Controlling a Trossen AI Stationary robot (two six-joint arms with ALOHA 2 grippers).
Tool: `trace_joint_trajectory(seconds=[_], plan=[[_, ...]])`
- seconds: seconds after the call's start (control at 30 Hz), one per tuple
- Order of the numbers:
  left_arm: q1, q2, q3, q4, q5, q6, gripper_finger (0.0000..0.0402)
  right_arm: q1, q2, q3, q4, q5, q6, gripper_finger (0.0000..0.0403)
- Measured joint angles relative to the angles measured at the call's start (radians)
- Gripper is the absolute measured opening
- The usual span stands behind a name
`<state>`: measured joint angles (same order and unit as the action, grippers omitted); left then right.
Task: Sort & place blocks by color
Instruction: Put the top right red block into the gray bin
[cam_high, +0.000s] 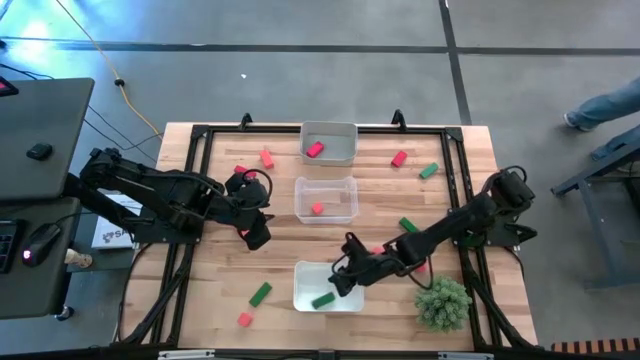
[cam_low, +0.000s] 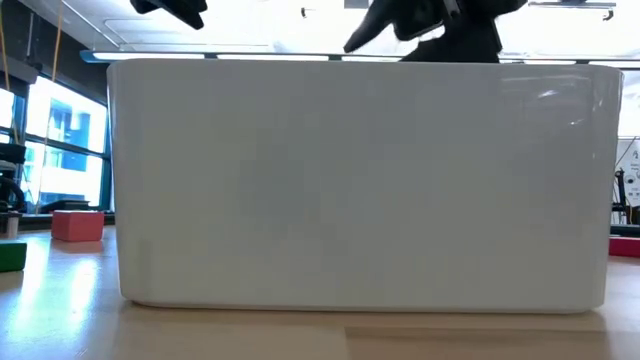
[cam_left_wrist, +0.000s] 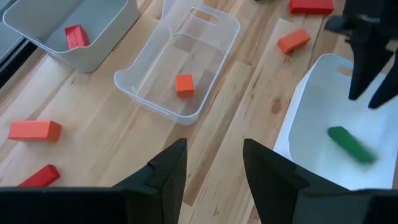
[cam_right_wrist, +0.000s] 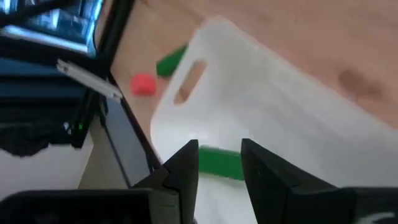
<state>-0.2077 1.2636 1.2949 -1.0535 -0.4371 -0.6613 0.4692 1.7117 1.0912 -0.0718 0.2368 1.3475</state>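
Three trays stand in a row down the middle of the table. The far tray (cam_high: 328, 142) holds a crimson-pink block (cam_high: 314, 150), the middle tray (cam_high: 326, 198) an orange-red block (cam_left_wrist: 184, 84), and the near tray (cam_high: 328, 287) a green block (cam_high: 322, 299). My right gripper (cam_high: 343, 282) is open above the near tray. The green block (cam_right_wrist: 221, 163) lies on the tray floor below its fingers, apart from them. My left gripper (cam_high: 258, 233) is open and empty over bare table left of the middle tray, as its wrist view (cam_left_wrist: 214, 149) shows.
Loose blocks lie around the trays: orange-red (cam_high: 267, 157) and crimson (cam_high: 240, 170) at far left, crimson (cam_high: 399, 158) and green (cam_high: 429, 171) at far right, green (cam_high: 407, 226) mid right, and green (cam_high: 260, 293) and red (cam_high: 245, 319) at near left. A bushy green plant (cam_high: 442, 303) stands at near right.
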Motion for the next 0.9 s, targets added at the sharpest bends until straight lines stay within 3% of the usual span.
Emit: trace_joint_trajectory(seconds=[0.23,0.53,0.9], plan=[[0.000,0.000,0.000,0.000,0.007,0.037,0.0147,-0.053,-0.061,0.000,-0.146,0.048,-0.031,0.0110],[0.022,0.000,0.000,0.002,-0.020,0.045,0.0147,-0.206,-0.172,0.000,-0.323,0.039,-0.243,0.0110],[0.088,0.000,0.000,0.002,-0.019,0.045,0.0147,-0.478,-0.266,0.000,-0.410,-0.110,-0.628,0.0110]])
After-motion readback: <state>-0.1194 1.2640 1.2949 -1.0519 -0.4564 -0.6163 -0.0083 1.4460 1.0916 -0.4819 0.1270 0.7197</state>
